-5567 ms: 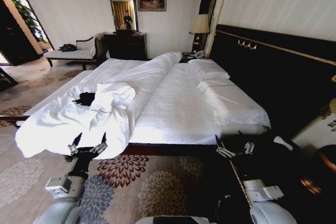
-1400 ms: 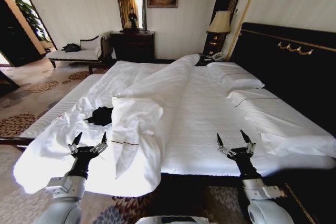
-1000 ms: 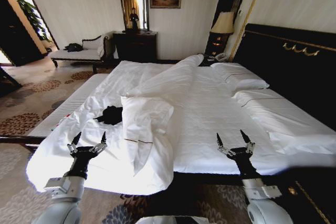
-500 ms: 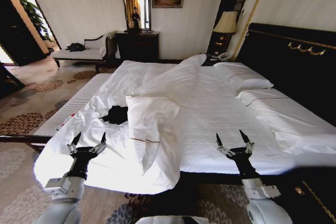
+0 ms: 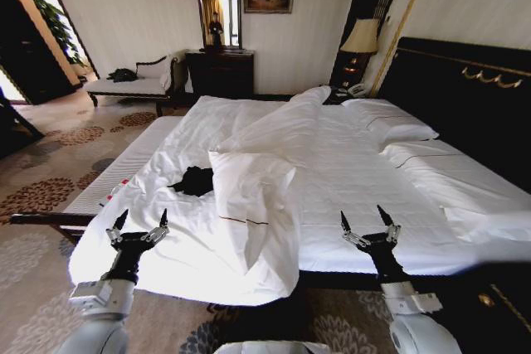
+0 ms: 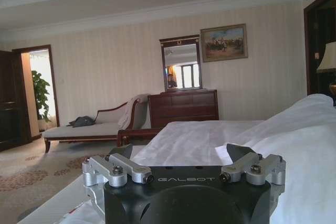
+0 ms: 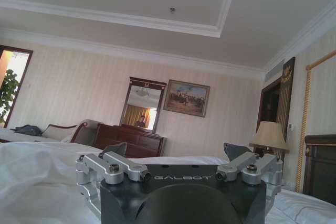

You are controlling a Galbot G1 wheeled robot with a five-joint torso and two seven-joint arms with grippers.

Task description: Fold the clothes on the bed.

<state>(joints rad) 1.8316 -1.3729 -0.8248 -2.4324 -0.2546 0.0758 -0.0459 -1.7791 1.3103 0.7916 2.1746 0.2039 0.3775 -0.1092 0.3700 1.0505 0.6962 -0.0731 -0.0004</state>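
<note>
As the robot rolls closer, T-shirt [image 5: 196,181] nears on bed [image 5: 348,180] | left gripper [image 5: 138,228], right gripper [image 5: 365,225] wide, empty | folding not begun

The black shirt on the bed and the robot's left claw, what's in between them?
Just rumpled white sheet. In the head view the open left gripper hovers at the bed's foot, the black T-shirt farther up, nothing else between.

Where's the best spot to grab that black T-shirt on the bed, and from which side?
Probably an outer edge of the black T-shirt, from above with the left hand, which is nearer. It lies crumpled on the bed beside the bunched duvet, so no sleeve or hem is clear.
</note>
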